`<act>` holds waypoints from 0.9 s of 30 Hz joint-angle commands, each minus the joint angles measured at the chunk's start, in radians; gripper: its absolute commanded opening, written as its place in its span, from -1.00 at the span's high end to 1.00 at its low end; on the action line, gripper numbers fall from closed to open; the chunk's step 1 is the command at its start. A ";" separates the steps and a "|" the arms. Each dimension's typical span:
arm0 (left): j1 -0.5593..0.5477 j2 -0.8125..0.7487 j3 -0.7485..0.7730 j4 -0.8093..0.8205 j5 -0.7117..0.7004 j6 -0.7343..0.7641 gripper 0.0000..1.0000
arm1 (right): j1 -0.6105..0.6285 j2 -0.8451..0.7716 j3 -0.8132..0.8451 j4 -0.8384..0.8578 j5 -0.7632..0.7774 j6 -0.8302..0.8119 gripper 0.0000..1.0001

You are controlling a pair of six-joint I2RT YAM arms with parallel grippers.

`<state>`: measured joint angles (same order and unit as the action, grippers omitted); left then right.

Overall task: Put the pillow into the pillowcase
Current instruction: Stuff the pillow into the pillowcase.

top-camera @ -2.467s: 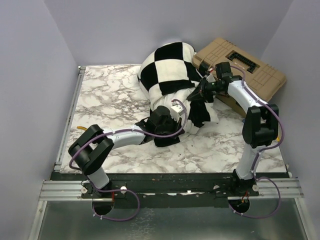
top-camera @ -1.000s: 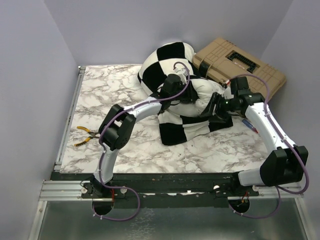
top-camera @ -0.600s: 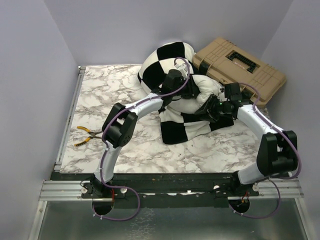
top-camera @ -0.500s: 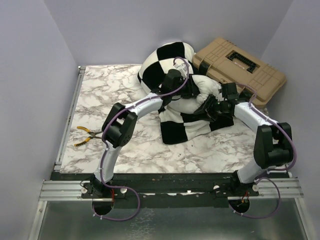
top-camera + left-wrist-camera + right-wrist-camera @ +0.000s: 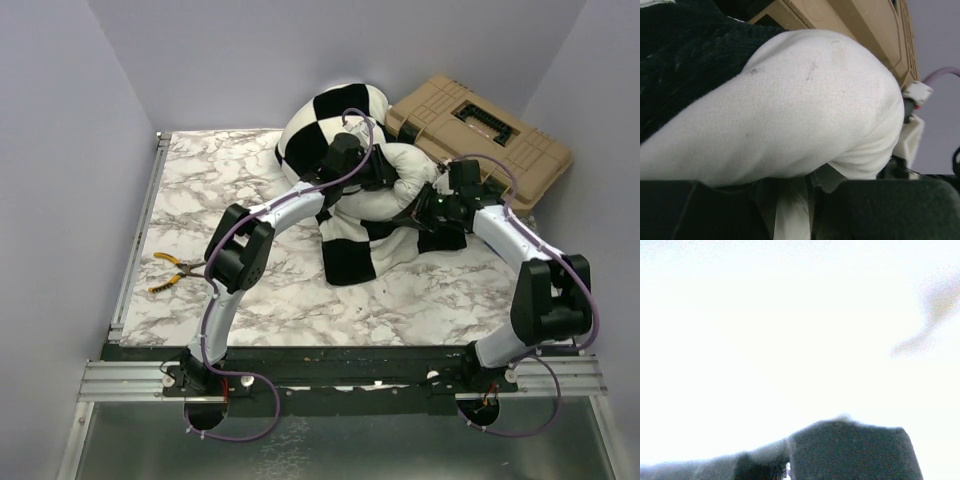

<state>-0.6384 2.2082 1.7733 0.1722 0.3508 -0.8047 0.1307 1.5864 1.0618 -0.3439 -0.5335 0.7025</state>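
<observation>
1. Across the far half of the marbled tabletop (image 5: 220,190) lies the black-and-white checked pillowcase (image 5: 335,115). Its far part is puffed up against the back wall and its near part lies limp and flat.
2. The white pillow (image 5: 385,185) bulges bare between those two parts, just beside the tan tool case (image 5: 500,140). I judge it only partly inside, with this end not yet covered.
3. The left arm (image 5: 290,210) reaches over the checked cloth to the bulge. In its wrist view the left fingers (image 5: 875,210) stand narrow, with a fold of the pillow's white cover caught between them.
4. The right arm (image 5: 510,235) curls in from the right. The right fingers (image 5: 850,450) are closed tight at the pillow's right end. Its wrist view is washed out white, so I cannot tell whether any cloth is pinched.
5. To do this step well, one set of fingers should take the pillowcase's hem, not the pillow, and draw it over the bulge. The other should press the stuffing inward in short pushes, regripping often and steering clear of the tool case.
6. Yellow-handled pliers (image 5: 168,268) lie well apart at the left edge.
7. No brand, label or writing is readable on anything.
</observation>
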 commanded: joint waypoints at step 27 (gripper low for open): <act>-0.133 -0.251 -0.599 -0.127 -0.023 0.654 1.00 | -0.007 -0.328 0.248 0.027 -0.188 -0.040 1.00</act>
<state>-0.7574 2.0380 1.3693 0.2485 0.3229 -0.3111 0.1223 1.2572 1.1919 -0.5377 -0.6357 0.6323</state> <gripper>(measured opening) 0.014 0.007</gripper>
